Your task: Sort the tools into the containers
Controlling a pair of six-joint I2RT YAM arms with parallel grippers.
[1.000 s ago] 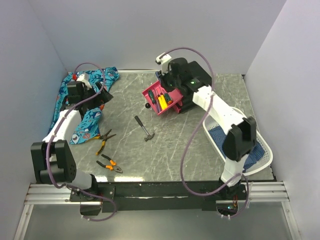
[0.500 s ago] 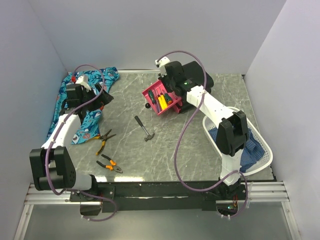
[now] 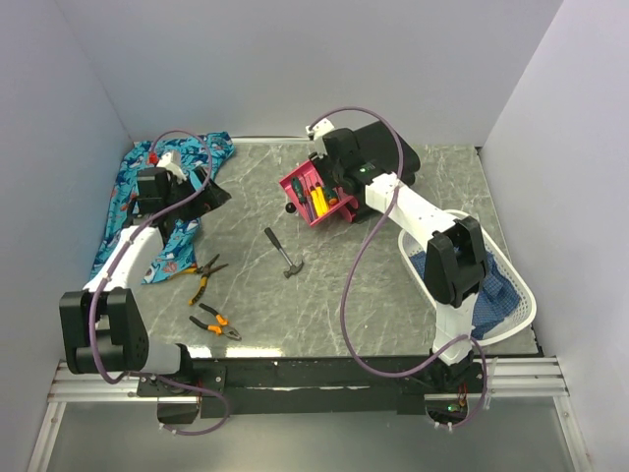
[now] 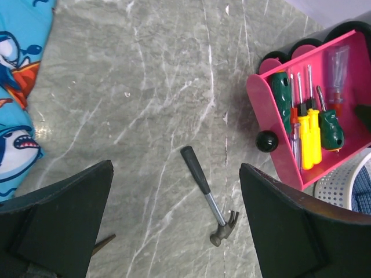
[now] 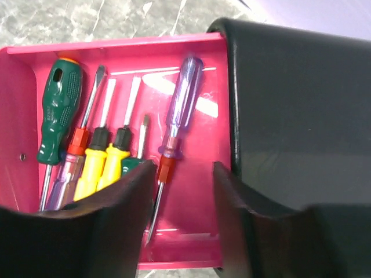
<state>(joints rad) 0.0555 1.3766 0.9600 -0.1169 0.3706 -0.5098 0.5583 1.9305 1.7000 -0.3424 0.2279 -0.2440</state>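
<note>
An open pink drawer (image 3: 303, 186) with a black knob (image 4: 266, 141) sticks out of the black cabinet (image 3: 385, 155). It holds several screwdrivers: a green one (image 5: 58, 113), yellow ones (image 5: 95, 169) and a red-blue one (image 5: 181, 103). My right gripper (image 5: 182, 174) is open and empty just above the drawer's inner end (image 3: 332, 175). My left gripper (image 4: 174, 231) is open and empty, high above the table by the cloth (image 3: 203, 189). A black-handled hammer (image 3: 282, 253) lies mid-table and also shows in the left wrist view (image 4: 207, 194). Two orange-handled pliers (image 3: 204, 275) (image 3: 216, 323) lie near the front left.
A shark-patterned blue cloth (image 3: 133, 197) lies at the back left. A white basket (image 3: 519, 313) holding a blue cloth stands at the right. White walls close in the table on three sides.
My right gripper has shifted slightly nearer over the drawer and has come down a little. My left gripper has moved a little to the right. The tools have not moved.
</note>
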